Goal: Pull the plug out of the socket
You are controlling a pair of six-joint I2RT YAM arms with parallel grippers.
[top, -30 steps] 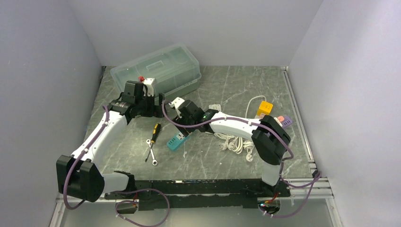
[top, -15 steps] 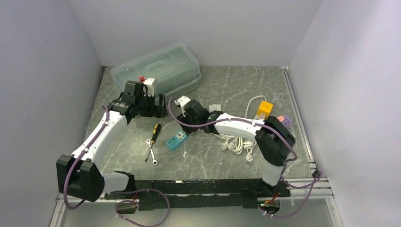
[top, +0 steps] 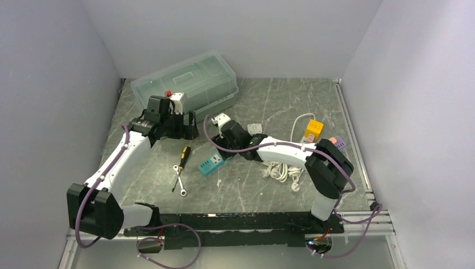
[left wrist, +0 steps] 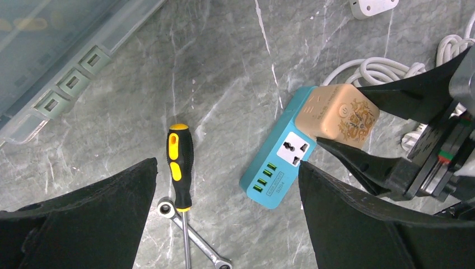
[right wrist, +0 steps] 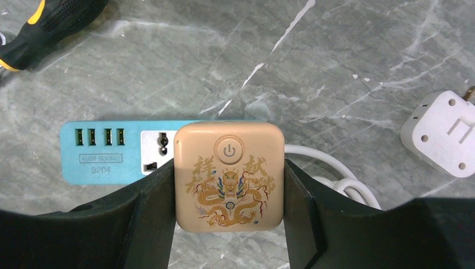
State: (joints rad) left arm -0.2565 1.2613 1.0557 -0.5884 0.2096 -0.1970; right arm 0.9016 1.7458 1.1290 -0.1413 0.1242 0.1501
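A teal power strip point(right wrist: 101, 152) with one white outlet and several USB ports lies flat on the marble table point(top: 246, 185); it also shows in the top view point(top: 211, 163) and the left wrist view point(left wrist: 280, 168). My right gripper point(right wrist: 227, 179) is shut on a peach cube plug point(right wrist: 228, 174) with a gold dragon print, over the strip's right end. I cannot tell whether the plug is seated or lifted. The plug also shows in the left wrist view point(left wrist: 338, 116). My left gripper point(left wrist: 228, 165) is open and empty above the table, left of the strip.
A yellow-and-black screwdriver point(top: 184, 154) and a wrench point(top: 179, 180) lie left of the strip. A clear plastic box point(top: 187, 81) stands at the back left. A coiled white cable point(top: 277, 168), a white adapter point(right wrist: 445, 131), a yellow cube point(top: 313, 129) and a pink adapter point(top: 336, 143) lie to the right.
My right gripper has moved back and to the right with the plug, uncovering more of the teal strip. The left arm has not moved.
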